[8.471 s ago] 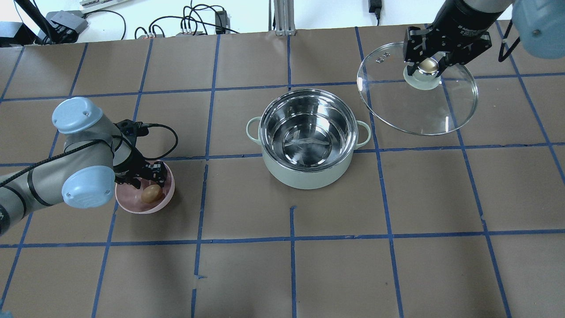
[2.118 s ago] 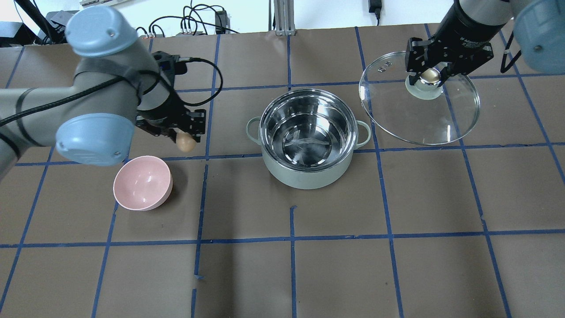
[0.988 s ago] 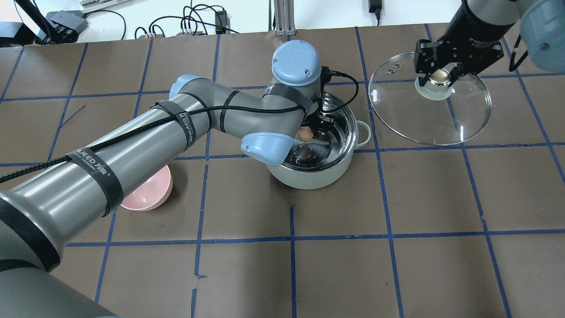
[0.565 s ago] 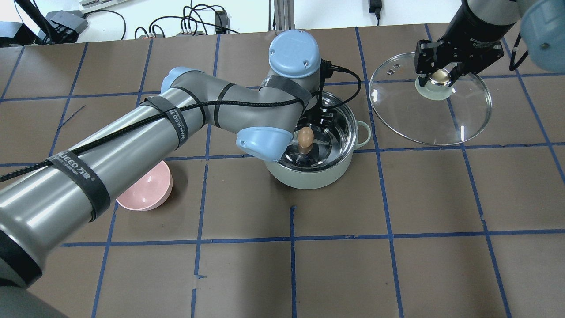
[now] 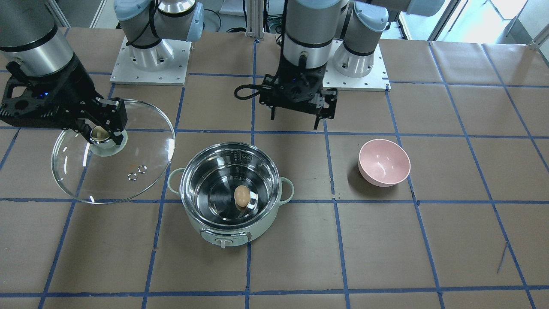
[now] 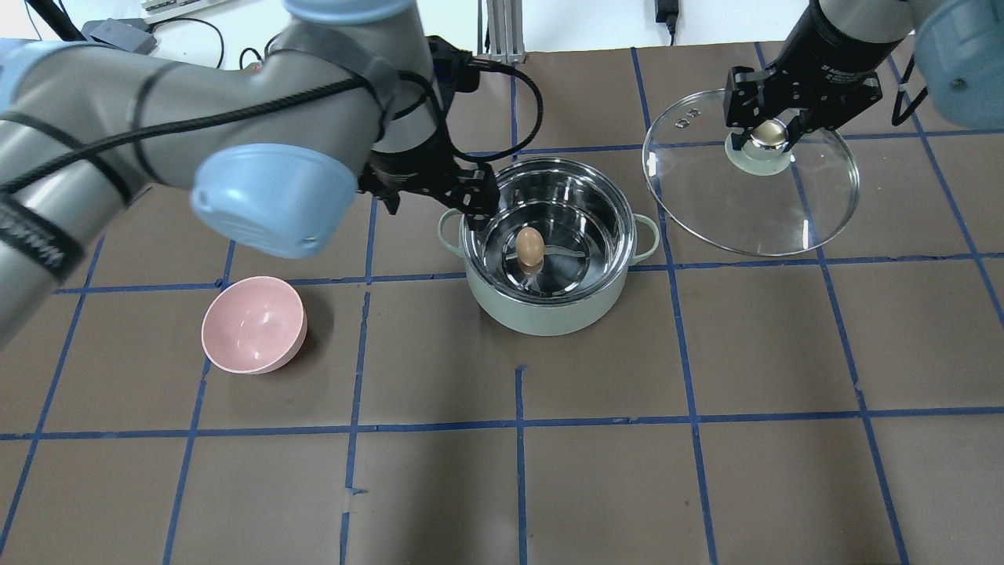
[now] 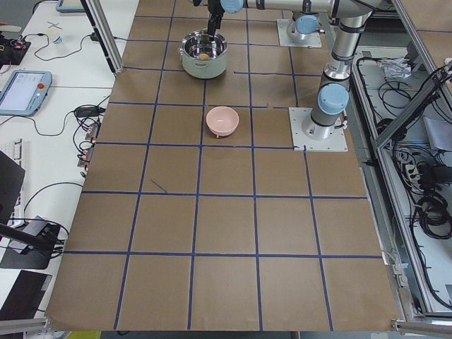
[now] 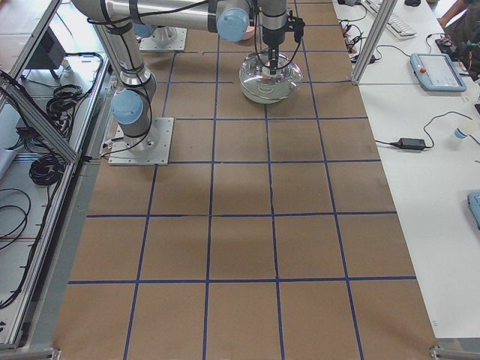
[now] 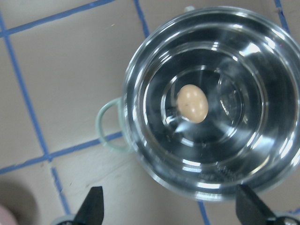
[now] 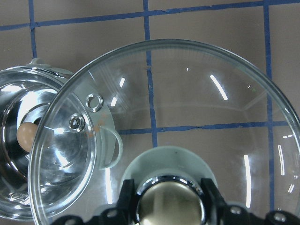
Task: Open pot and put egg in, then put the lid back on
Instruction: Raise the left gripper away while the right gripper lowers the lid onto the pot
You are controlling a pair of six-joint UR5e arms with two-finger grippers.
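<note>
The mint-green pot stands open at mid-table. The brown egg lies on its steel bottom, also seen in the front view and the left wrist view. My left gripper is open and empty, raised above the pot's left handle, toward the robot side. My right gripper is shut on the knob of the glass lid and holds the lid tilted in the air to the right of the pot. The right wrist view shows the lid overlapping the pot's edge.
A pink bowl sits empty on the table to the left of the pot, also in the front view. Brown paper with blue tape lines covers the table. Cables lie beyond the far edge.
My left gripper carried the egg from the pink bowl into the pot, let it go, then rose and drew back to the left. The lid shifted slightly toward the pot.
</note>
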